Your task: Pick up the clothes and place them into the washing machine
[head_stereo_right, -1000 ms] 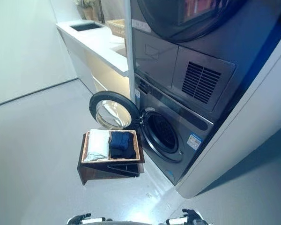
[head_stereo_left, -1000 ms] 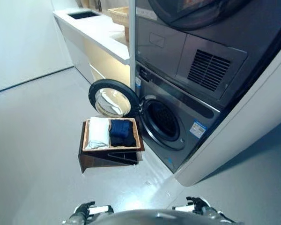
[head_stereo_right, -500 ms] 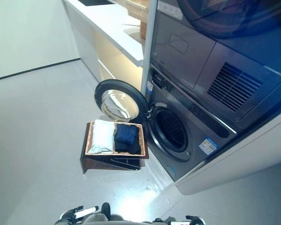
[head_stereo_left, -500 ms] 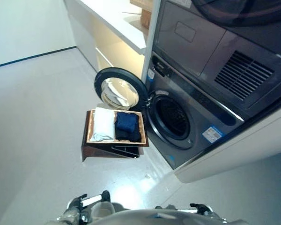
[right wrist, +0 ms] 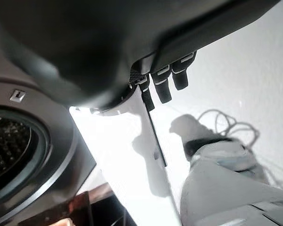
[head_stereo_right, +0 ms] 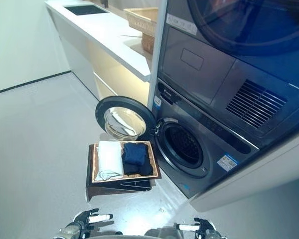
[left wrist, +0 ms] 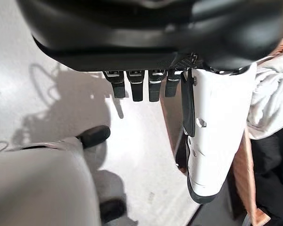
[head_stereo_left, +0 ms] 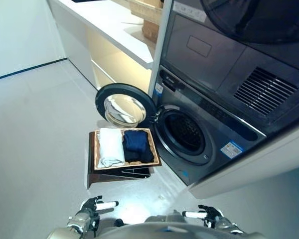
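A folded white cloth and a folded dark blue cloth lie side by side in a brown basket on a low dark stand. The basket stands in front of the grey washing machine, whose round door hangs open to the left of the drum opening. My left hand and right hand hang low at the bottom of the eye views, well short of the basket. Both are open and hold nothing; the wrist views show straight fingers and the white thumb cover.
A second grey machine is stacked above the washer. A white counter runs along the left of the machines, with a wicker basket on it. Grey floor spreads out to the left of the brown basket.
The camera has shifted, so the whole scene sits differently in the picture. Both hands now show more fully at the bottom edge. The clothes and basket have not moved.
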